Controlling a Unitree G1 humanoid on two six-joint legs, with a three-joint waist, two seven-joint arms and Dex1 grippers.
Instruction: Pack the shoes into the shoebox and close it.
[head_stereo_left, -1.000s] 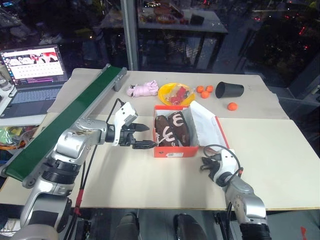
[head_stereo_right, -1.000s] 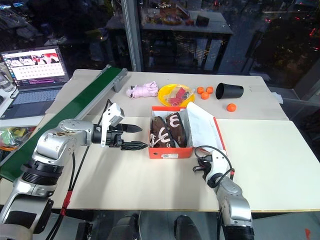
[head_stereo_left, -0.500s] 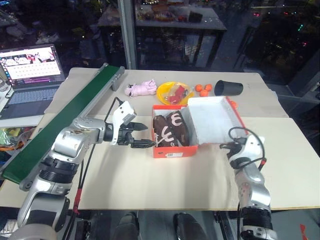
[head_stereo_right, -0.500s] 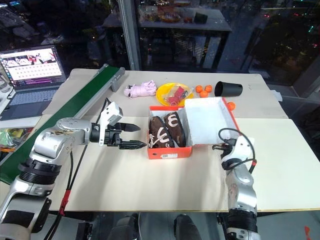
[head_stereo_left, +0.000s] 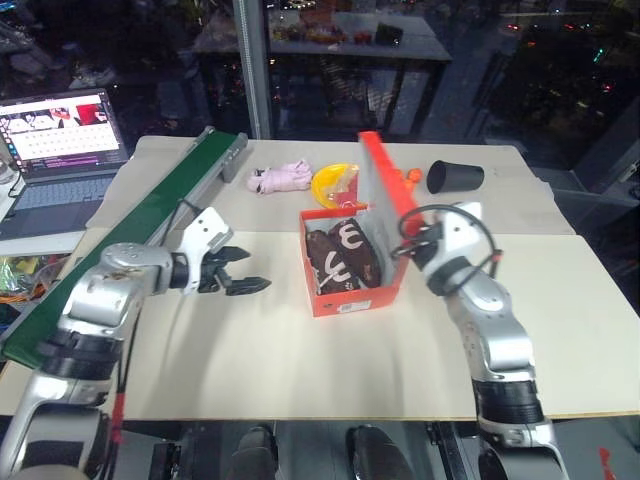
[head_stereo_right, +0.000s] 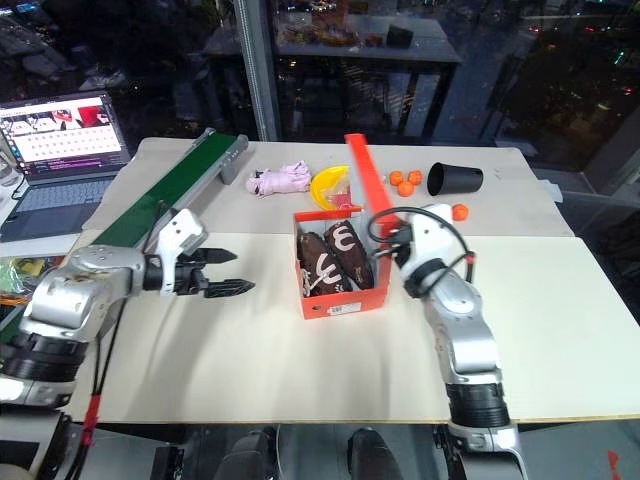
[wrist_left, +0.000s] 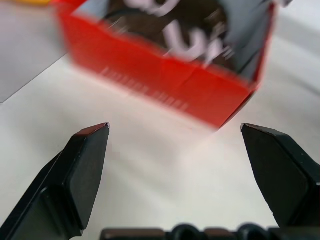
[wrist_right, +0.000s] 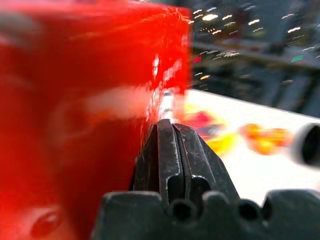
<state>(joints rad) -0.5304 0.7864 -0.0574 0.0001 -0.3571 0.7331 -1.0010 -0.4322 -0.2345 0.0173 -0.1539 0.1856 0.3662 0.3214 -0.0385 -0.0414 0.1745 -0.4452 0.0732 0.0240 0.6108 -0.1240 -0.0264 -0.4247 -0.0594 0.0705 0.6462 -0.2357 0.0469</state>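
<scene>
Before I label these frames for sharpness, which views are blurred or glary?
Right wrist view: shoebox lid smeared, background soft, shut fingers crisp. Left wrist view: shoebox and shoes blurred, fingers sharp. Head views: sharp; lights glint in the dark window.

Two brown shoes (head_stereo_left: 343, 258), one red shoebox (head_stereo_left: 360, 290), one pink plush toy (head_stereo_left: 281, 177), one yellow plate (head_stereo_left: 328, 183), one black cup (head_stereo_left: 455, 177), one laptop (head_stereo_left: 58, 140).
</scene>
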